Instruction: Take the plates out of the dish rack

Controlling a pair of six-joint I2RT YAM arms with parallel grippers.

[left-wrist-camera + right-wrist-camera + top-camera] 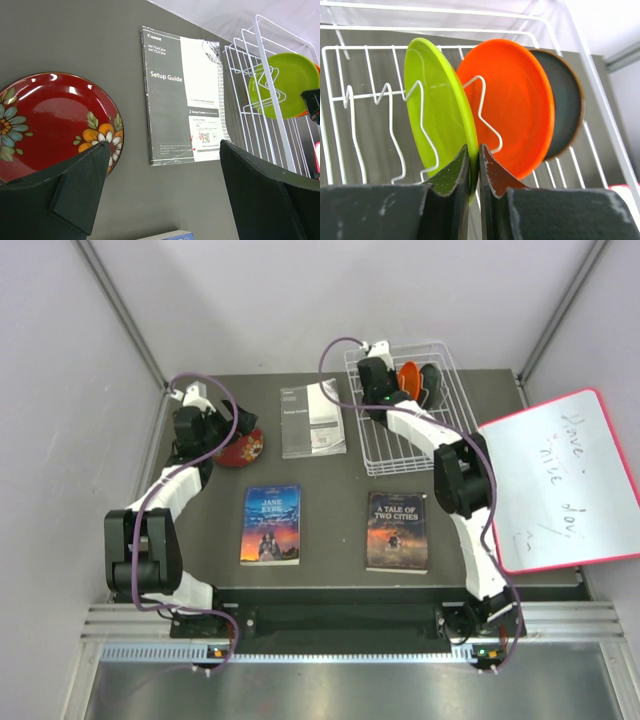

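My right pincer [474, 152] is nearly closed, its two fingers pinching the lower rim of the lime green round plastic plate [437, 100]. That plate stands upright between the prongs of the white wire dish rack [365, 48], which sits at the far right of the dark grey bench [335, 530]. Just behind it stands the orange round plastic plate [517, 105], and behind that the dark teal-grey round plate [565, 110], both on edge in the rack. My left pincer [164, 147] is spread wide and holds nothing; it hangs high over the bench. The red round plate with painted flowers [50, 120] lies flat on the bench at the far left, near a grey and white setup guide booklet [175, 90] but not touching it.
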